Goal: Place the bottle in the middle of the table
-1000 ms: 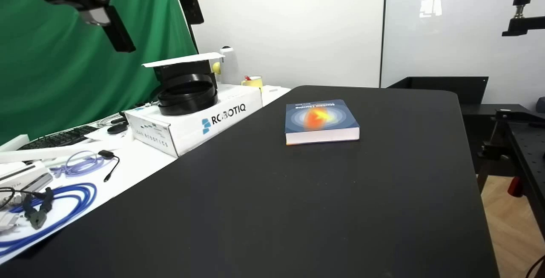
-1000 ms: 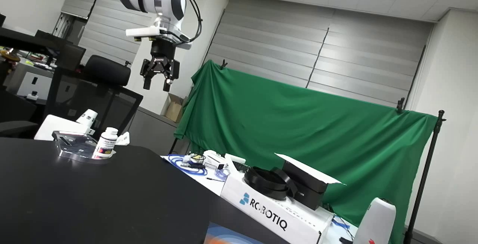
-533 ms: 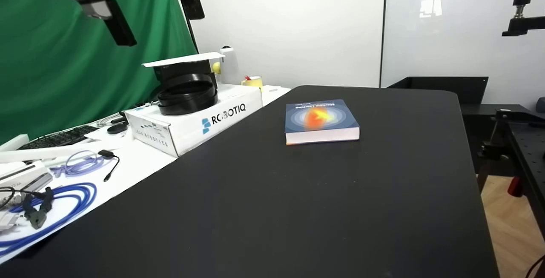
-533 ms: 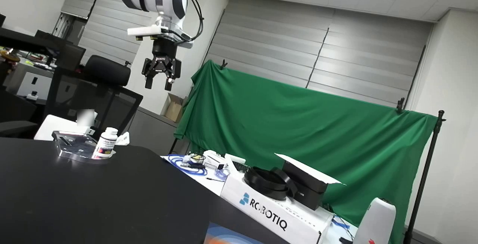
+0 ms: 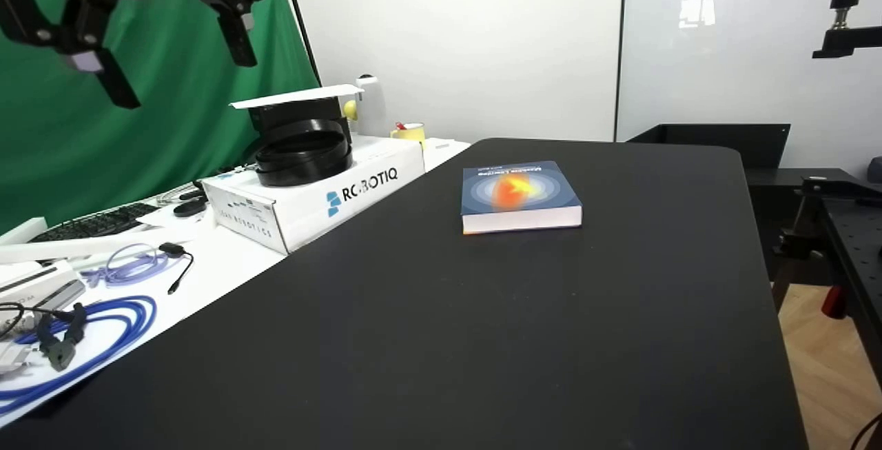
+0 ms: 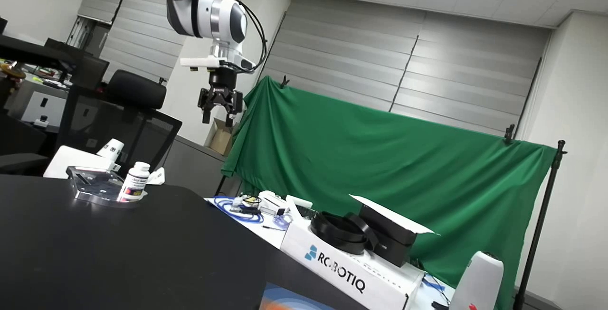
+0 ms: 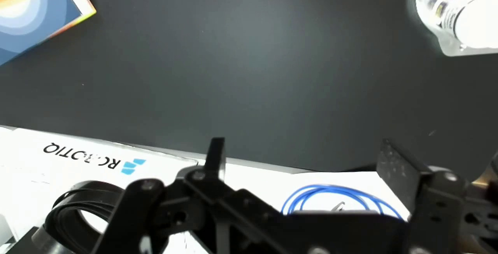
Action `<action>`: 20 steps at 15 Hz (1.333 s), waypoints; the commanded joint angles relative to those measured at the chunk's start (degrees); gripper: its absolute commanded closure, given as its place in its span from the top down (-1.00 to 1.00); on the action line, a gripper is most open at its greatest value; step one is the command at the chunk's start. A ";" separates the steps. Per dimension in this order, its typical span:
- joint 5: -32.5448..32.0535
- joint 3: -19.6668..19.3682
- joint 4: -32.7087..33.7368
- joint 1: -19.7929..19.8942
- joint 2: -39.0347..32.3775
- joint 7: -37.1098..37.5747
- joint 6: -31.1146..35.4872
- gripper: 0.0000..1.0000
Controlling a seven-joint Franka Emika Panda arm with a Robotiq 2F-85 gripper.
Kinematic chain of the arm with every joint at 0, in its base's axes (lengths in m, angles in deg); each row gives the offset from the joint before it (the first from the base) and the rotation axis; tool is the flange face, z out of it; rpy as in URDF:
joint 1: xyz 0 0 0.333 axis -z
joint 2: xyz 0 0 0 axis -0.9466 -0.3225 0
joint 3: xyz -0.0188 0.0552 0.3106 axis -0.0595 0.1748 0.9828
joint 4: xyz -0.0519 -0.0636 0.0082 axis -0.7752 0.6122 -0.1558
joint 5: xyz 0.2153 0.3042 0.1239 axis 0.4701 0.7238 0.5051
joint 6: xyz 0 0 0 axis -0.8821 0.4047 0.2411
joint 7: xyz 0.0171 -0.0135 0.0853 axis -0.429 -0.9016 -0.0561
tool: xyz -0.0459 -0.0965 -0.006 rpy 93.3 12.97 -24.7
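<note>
The white bottle [image 6: 134, 183] stands upright on the end of a shiny clear plate [image 6: 97, 187] near the edge of the black table [image 6: 142, 253]. In the wrist view the bottle [image 7: 453, 11] lies at the top right, its white cap partly cut off by the frame edge. The bottle is out of view in an exterior view that shows the table [image 5: 427, 340]. My gripper [image 6: 218, 122] is open and empty, high above the table and apart from the bottle. It also shows at the top left in an exterior view [image 5: 186, 83] and in the wrist view [image 7: 301, 141].
A blue book with an orange spot [image 5: 520, 195] lies on the table. A white Robotiq box [image 5: 317, 195] with black rings on top stands beside the table edge. Blue cables [image 5: 117, 326] lie on the white surface. A green curtain [image 6: 361, 172] hangs behind.
My open gripper rose slightly at first, then moved lower and sideways toward the green curtain. The bottle, plate and book have not moved.
</note>
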 commanded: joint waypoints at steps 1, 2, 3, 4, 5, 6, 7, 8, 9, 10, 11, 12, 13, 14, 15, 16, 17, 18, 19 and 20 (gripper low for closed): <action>1.70 -2.31 13.91 -3.25 -9.58 -0.91 -2.41 1.00; 1.87 -2.67 16.69 -4.46 -11.72 -0.76 -2.75 1.00; 2.11 -2.67 18.80 -5.84 -13.65 -0.84 -2.78 1.00; 2.62 -2.66 21.17 -7.04 -15.74 -1.26 -2.87 1.00; 3.10 -2.40 23.19 -8.44 -17.60 -1.60 -3.09 1.00; 3.44 -2.40 25.02 -9.87 -19.25 -1.77 -3.34 1.00; 3.86 -2.43 27.04 -11.44 -20.91 -1.96 -3.86 1.00; 4.19 -2.43 28.76 -12.73 -22.32 -2.42 -4.59 1.00; 3.60 -0.39 31.20 -12.76 -24.03 -2.98 -7.72 1.00; 2.94 -1.40 23.55 -11.89 -19.83 -1.30 -2.91 1.00; 2.86 -1.29 24.42 -12.80 -20.72 -1.24 -3.35 1.00; 2.81 -1.38 24.26 -13.13 -20.92 -1.24 -3.05 1.00; 2.81 -1.45 24.15 -13.04 -20.91 -1.25 -2.90 1.00; 2.81 -1.50 24.15 -12.69 -20.84 -1.30 -2.82 1.00; 2.81 -1.50 24.15 -12.33 -20.79 -1.33 -2.76 1.00; 2.82 -1.51 24.15 -12.10 -20.78 -1.34 -2.71 1.00; 2.82 -1.50 24.15 -12.01 -20.78 -1.35 -2.69 1.00; 2.82 -1.50 24.15 -12.03 -20.78 -1.35 -2.69 1.00; 2.79 -1.55 24.85 -12.12 -21.41 -1.40 -2.90 1.00; 2.94 -1.54 25.05 -12.15 -21.72 -1.16 -2.87 1.00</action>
